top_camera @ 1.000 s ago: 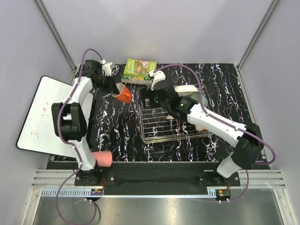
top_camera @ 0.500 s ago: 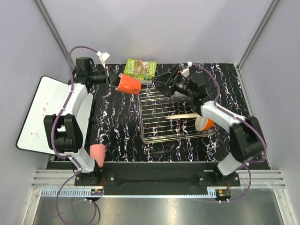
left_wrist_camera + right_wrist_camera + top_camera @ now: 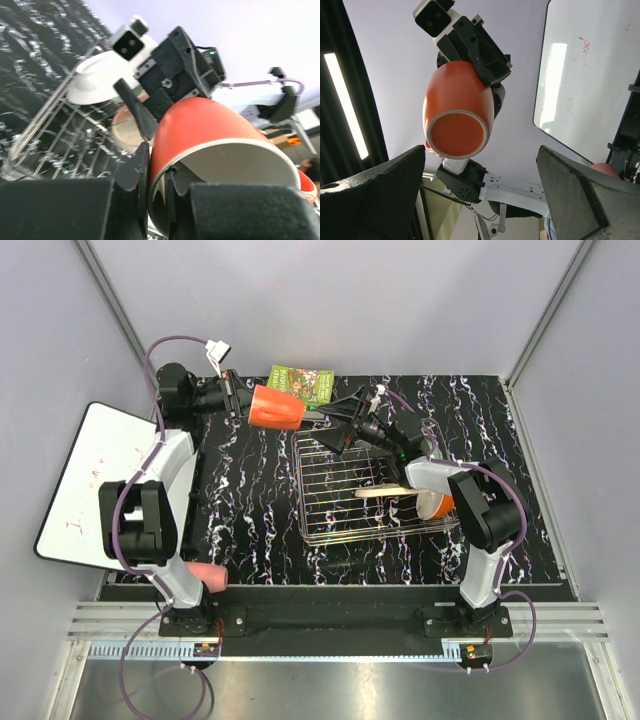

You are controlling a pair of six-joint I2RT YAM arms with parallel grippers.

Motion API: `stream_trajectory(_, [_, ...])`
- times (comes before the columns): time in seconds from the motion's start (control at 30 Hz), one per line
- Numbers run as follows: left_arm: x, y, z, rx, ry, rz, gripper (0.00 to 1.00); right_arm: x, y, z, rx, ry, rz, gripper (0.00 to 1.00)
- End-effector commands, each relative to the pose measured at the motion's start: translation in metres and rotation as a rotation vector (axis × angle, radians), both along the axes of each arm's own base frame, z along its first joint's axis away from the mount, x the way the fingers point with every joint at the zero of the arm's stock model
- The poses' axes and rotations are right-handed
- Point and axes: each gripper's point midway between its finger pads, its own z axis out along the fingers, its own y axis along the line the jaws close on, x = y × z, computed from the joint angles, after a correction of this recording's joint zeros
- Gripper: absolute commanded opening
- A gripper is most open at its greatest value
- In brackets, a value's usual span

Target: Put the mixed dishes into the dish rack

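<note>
My left gripper (image 3: 243, 402) is shut on the rim of an orange-red cup (image 3: 275, 407), held on its side above the table, left of the dish rack's (image 3: 330, 525) back corner. In the left wrist view one finger (image 3: 131, 170) is outside the cup (image 3: 210, 135) wall and the other inside. My right gripper (image 3: 336, 426) hangs wide open over the rack's back left, facing the cup's base (image 3: 457, 131), apart from it. A cream plate (image 3: 385, 490) and an orange-sided bowl (image 3: 438, 504) sit in the rack. A second pink cup (image 3: 205, 575) lies by the left arm's base.
A green book (image 3: 300, 385) lies at the back, just behind the held cup. A white board (image 3: 85, 485) with red scribbles rests off the table's left edge. A white dish (image 3: 97, 75) sits at the rack's (image 3: 60, 145) far end.
My left gripper has lifted the cup and carried it right, toward the rack's back corner. My right arm has folded back, and its open gripper has turned to face the cup.
</note>
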Motion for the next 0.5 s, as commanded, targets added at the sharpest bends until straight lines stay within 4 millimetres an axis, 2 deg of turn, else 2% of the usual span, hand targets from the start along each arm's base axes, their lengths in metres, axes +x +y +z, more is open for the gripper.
stream_trajectory(0.0, [-0.018, -0.004, 0.037, -0.056, -0.150, -0.077, 0.00, -0.015, 0.004, 0.042, 0.076, -0.107, 0.045, 1.00])
stream_trajectory(0.03, [-0.019, -0.003, 0.040, -0.078, -0.096, -0.080, 0.00, -0.015, 0.006, 0.045, 0.070, -0.124, 0.043, 1.00])
stream_trajectory(0.17, [-0.018, -0.004, 0.044, -0.109, -0.097, -0.095, 0.00, -0.015, 0.012, 0.055, 0.066, -0.149, 0.049, 1.00])
stream_trajectory(0.23, [-0.021, -0.011, 0.041, -0.117, -0.090, -0.118, 0.00, -0.016, 0.016, 0.060, 0.058, -0.166, 0.054, 1.00])
stream_trajectory(0.33, [-0.020, -0.013, 0.039, -0.122, -0.084, -0.112, 0.00, -0.018, 0.018, 0.069, 0.048, -0.200, 0.050, 1.00])
stream_trajectory(0.47, [-0.015, -0.013, 0.035, -0.119, -0.076, -0.094, 0.00, -0.021, 0.026, 0.071, 0.034, -0.210, 0.055, 1.00])
